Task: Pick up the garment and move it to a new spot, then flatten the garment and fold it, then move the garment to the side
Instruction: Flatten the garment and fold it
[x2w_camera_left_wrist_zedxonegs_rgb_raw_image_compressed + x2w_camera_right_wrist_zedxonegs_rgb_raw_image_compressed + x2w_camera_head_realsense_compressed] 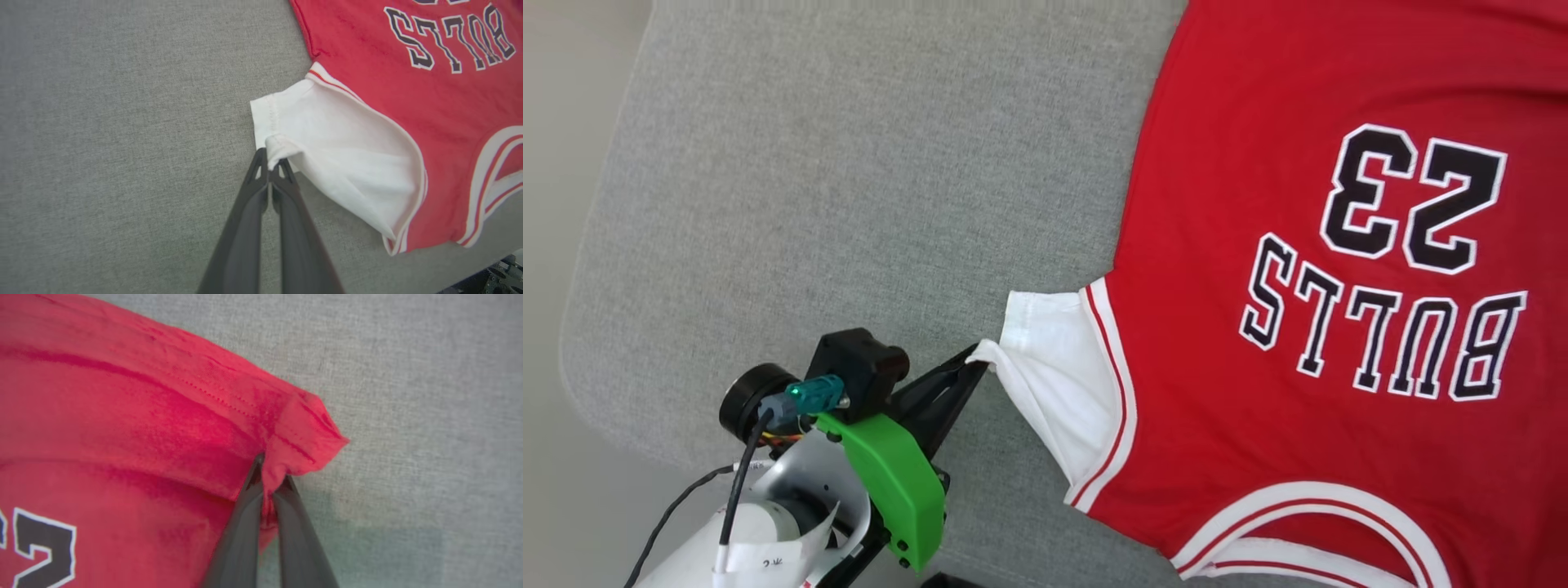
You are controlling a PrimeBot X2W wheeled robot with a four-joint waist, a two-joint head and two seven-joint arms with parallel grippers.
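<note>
Left end effector (977, 365): clamped on white sleeve (1058, 371) tip, near left. Right end effector (273, 467): clamped on red hem corner (310, 428). From the left one the garment (1258, 147) spreads rightward, long axis near-to-far, collar near.

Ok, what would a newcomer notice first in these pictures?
The red garment with upside-down BULLS 23 lettering lies spread on the grey surface, at the head view's right. The left gripper is shut on a corner of its white sleeve, the right gripper on a red corner.

garment (1217, 163) | text: "BULLS" | number: "23" | both read upside down
</note>
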